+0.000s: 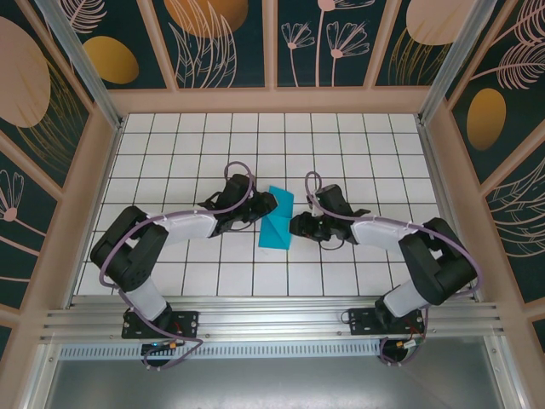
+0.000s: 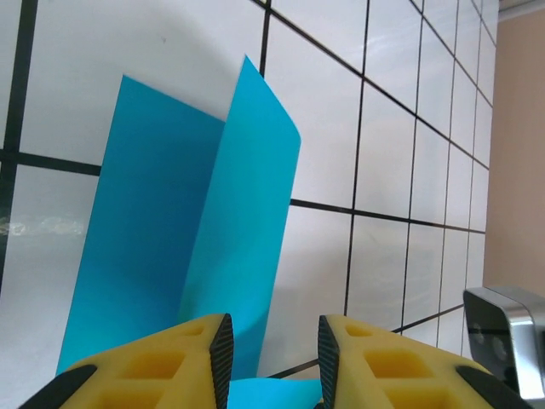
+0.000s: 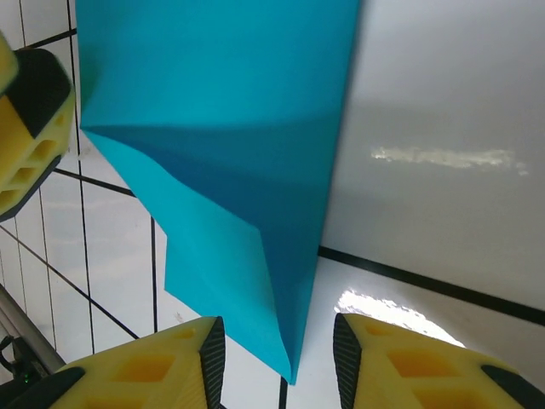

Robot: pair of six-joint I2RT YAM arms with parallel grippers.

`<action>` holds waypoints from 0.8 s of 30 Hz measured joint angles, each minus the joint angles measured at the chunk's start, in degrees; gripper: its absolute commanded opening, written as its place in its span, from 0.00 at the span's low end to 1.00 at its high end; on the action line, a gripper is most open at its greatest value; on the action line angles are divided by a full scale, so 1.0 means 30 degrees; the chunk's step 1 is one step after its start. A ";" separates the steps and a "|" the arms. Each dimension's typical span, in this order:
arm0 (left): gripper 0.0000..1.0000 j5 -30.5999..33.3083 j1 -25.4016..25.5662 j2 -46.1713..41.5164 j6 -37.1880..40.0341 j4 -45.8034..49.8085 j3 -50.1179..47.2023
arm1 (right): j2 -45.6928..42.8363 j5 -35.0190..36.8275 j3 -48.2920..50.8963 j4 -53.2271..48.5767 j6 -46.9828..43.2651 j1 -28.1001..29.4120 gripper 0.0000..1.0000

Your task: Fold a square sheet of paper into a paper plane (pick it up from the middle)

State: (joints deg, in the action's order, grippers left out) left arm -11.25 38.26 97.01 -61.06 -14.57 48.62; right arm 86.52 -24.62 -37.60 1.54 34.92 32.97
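A white tabletop [image 1: 341, 153], ruled into square tiles by thin dark lines and glossy enough to catch patches of light, is bordered at its far and side edges by a pale beige frame [image 1: 272, 100]. Near the middle lies the square sheet of paper [image 1: 278, 223], teal-blue and partly folded along creases. Part of it rests flat on the tiles and one flap tilts up off the surface.

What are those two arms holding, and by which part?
Nothing, it seems: the left end effector and right end effector stand open, each straddling part of the creased teal-blue paper sheet, not pinching it.
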 measured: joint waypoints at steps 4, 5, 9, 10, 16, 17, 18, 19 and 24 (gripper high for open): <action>0.32 -0.0007 0.0000 -0.0036 0.0007 0.0051 -0.0102 | 0.0503 -0.0131 -0.0255 0.0306 0.0000 0.0000 0.42; 0.32 -0.0022 0.0000 -0.0036 0.0007 0.0087 -0.0146 | 0.0699 -0.0124 -0.0328 0.0393 0.0007 0.0000 0.41; 0.29 -0.0197 0.0000 -0.0036 0.0000 0.0058 -0.0240 | 0.1625 -0.0095 -0.0663 0.0612 0.0007 0.0000 0.39; 0.29 -0.0284 0.0000 -0.0036 0.0000 -0.0007 -0.0248 | 0.1836 -0.0102 -0.0743 0.0656 0.0007 0.0000 0.39; 0.28 -0.1129 0.0007 0.0007 -0.0007 -0.0765 -0.0240 | 0.2725 -0.0146 -0.1122 0.0933 0.0000 0.0000 0.38; 0.27 -0.1246 0.0007 0.0095 -0.0007 -0.0867 -0.0240 | 0.2754 -0.0168 -0.1122 0.0947 0.0000 0.0000 0.39; 0.27 -0.1311 0.0007 0.0233 -0.0007 -0.1005 -0.0233 | 0.2754 -0.0175 -0.1129 0.0962 0.0000 0.0000 0.39; 0.27 -0.1341 0.0007 0.0423 -0.0007 -0.1086 -0.0233 | 0.2754 -0.0175 -0.1129 0.1005 0.0007 0.0000 0.39; 0.30 -0.1290 0.0007 0.1064 -0.0036 -0.0998 -0.0233 | 0.2754 -0.0175 -0.1137 0.1064 0.0007 0.0000 0.39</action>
State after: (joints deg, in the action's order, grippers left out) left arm -15.11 38.28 100.20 -61.17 -17.56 47.92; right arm 94.78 -25.15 -41.01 4.73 34.94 32.97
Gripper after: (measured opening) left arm 0.291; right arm 0.390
